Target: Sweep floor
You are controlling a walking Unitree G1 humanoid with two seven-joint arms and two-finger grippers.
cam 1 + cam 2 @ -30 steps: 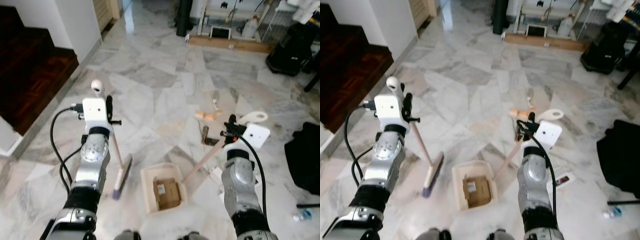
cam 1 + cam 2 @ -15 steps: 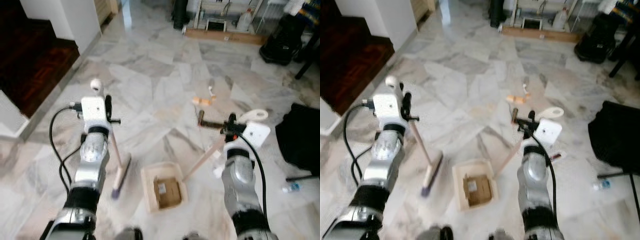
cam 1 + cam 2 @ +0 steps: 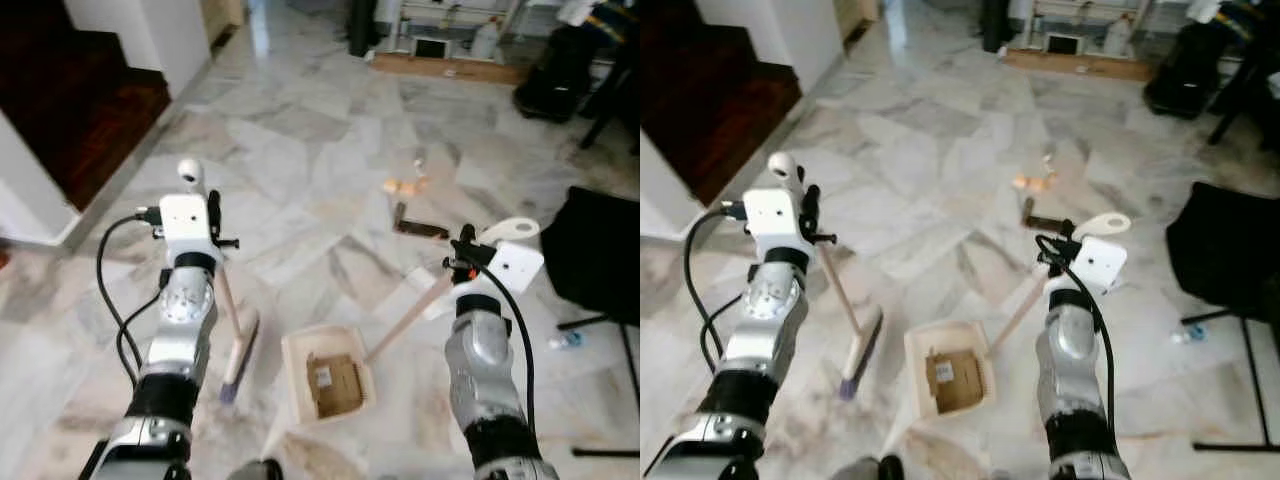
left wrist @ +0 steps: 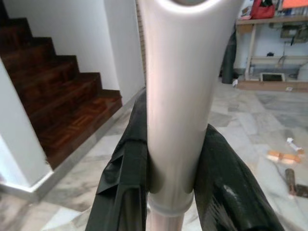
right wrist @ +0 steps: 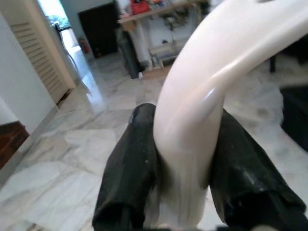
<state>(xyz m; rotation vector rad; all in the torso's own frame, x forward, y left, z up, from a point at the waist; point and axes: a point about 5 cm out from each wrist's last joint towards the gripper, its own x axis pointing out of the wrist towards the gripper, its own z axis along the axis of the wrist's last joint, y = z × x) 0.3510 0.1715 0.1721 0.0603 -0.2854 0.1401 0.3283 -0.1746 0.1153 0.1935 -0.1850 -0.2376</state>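
left tool (image 4: 171, 192) clamps broom (image 3: 232, 330) | right tool (image 5: 180, 192) clamps dustpan (image 3: 325, 375) (cardboard inside, apparently)

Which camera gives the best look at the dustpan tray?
The left eye view: the dustpan tray sits open on the floor, cardboard inside. The right eye view shows the same. The right wrist view shows the handle between the right gripper's fingers.
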